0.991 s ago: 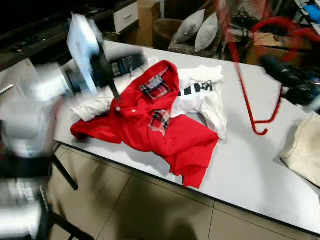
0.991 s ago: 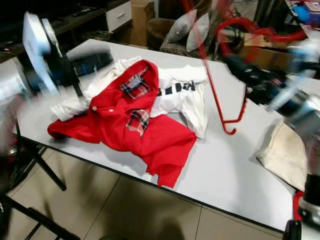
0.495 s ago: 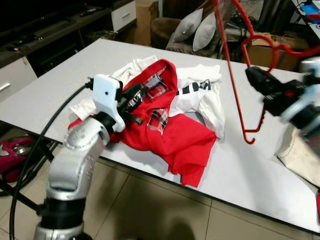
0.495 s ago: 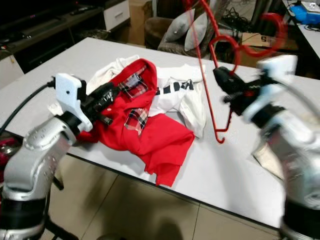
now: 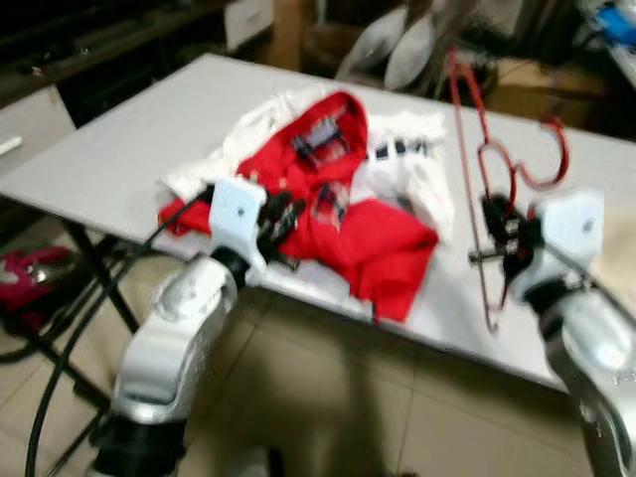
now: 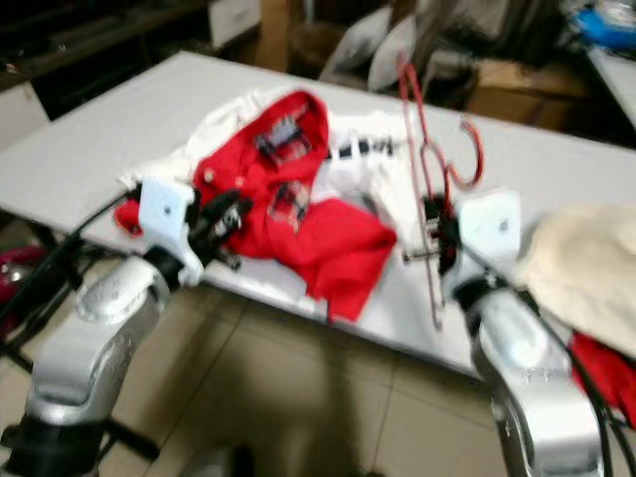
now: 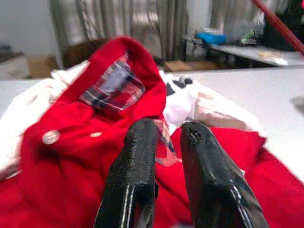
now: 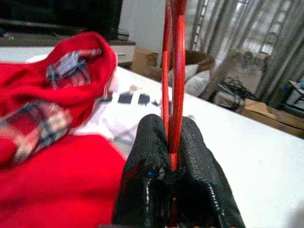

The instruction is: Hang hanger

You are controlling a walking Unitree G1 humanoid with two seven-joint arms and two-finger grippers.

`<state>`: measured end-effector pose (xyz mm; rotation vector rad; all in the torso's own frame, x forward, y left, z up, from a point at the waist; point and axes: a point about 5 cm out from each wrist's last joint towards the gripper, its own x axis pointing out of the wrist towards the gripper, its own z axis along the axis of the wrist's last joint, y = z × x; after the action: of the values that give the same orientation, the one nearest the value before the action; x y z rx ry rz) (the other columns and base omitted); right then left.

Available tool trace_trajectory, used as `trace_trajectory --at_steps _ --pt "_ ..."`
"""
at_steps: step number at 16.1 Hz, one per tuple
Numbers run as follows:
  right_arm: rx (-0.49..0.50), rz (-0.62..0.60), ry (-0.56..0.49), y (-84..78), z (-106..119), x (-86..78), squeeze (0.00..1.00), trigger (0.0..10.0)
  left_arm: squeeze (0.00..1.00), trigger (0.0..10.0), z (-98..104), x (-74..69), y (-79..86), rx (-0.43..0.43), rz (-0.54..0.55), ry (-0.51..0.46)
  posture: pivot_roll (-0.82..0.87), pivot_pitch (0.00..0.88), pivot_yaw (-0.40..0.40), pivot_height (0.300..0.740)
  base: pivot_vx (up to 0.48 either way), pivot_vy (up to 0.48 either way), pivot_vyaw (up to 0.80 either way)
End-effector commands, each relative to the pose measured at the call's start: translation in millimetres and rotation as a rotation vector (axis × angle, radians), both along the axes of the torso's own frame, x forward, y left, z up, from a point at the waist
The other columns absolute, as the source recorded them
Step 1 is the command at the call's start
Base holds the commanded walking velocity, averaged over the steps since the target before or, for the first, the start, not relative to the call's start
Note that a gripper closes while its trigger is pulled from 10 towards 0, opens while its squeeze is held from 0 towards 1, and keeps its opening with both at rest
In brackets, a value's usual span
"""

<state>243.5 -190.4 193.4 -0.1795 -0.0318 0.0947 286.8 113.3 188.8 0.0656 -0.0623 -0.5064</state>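
Hanger in hand, not yet hung.

My left gripper [image 7: 164, 156], fingers slightly apart and empty, hovers at the red shirt [image 5: 338, 199] on the table [image 5: 119, 139]; my right gripper [image 8: 173, 161] clamps the red hanger [image 5: 477, 199] upright. Next, I judge: carry it to a rail.

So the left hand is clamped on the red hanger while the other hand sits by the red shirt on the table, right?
Not quite: the right hand is shut on the red hanger, as the right wrist view shows. The left hand is the one by the red shirt on the table.
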Motion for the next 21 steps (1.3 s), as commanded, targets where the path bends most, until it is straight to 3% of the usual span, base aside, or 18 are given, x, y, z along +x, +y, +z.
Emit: trace_trajectory --at_steps 1,2,3,5,7,11,14,15,17,20,21 --pt "0.012 -0.014 0.006 -1.6 1 1.1 0.00 10.0 0.00 10.0 -7 -1.3 4.0 0.009 0.032 0.026 0.04 0.000 -0.006 0.740 0.000 0.000 0.00" --pt "0.017 -0.007 0.033 -0.4 -4 0.1 0.00 10.0 0.00 10.0 -15 -2.9 6.0 -0.005 0.045 0.059 0.03 0.000 -0.007 0.740 0.000 0.000 0.00" --pt "-0.040 -0.010 0.037 -1.0 -7 -1.2 0.00 10.0 0.00 10.0 -24 -6.6 7.3 -0.028 0.051 0.095 0.03 0.000 -0.011 0.740 0.000 0.000 0.00" --pt "-0.089 -0.116 0.071 -12.3 -16 -4.8 0.00 10.0 0.00 10.0 -32 -10.3 7.9 -0.087 0.085 0.126 0.03 0.000 -0.015 0.740 0.000 0.000 -0.40" --pt "-0.100 -0.137 0.070 -16.5 -19 -9.4 0.00 10.0 0.00 10.0 -32 -10.4 5.9 -0.115 0.097 0.133 0.02 0.000 -0.018 0.740 0.000 0.000 -0.80" --pt "-0.031 -0.161 0.103 -19.3 -24 -13.7 0.00 10.0 0.00 10.0 -43 -13.8 3.8 -0.114 0.117 0.138 0.01 0.000 -0.017 0.740 0.000 0.000 -0.80" --pt "0.097 -0.155 0.135 -13.6 -34 -9.3 0.00 10.0 0.00 10.0 -47 -11.4 4.4 -0.085 0.167 0.131 0.01 0.000 -0.039 0.740 0.000 -0.226 -0.53" --pt "0.083 -0.166 0.186 -14.4 -44 -7.6 0.00 10.0 0.00 10.0 -46 -9.8 2.5 -0.076 0.168 0.120 0.01 0.000 -0.043 0.740 0.000 -0.371 0.00" --pt "-0.001 -0.170 0.116 -15.4 -43 -9.5 0.00 10.0 0.00 10.0 -45 -8.8 0.2 -0.066 0.164 0.106 0.01 0.000 -0.044 0.740 0.000 -0.375 0.00" --pt "-0.012 -0.141 0.131 -14.8 -45 -10.3 0.00 10.0 0.00 10.0 -46 -7.7 -1.8 -0.083 0.176 0.110 0.01 0.000 -0.044 0.740 0.000 -0.360 0.00" --pt "0.030 -0.136 0.153 -15.9 -47 -11.6 0.00 10.0 0.00 10.0 -46 -6.7 -2.6 -0.086 0.180 0.110 0.01 0.000 -0.045 0.740 0.000 -0.345 0.00"
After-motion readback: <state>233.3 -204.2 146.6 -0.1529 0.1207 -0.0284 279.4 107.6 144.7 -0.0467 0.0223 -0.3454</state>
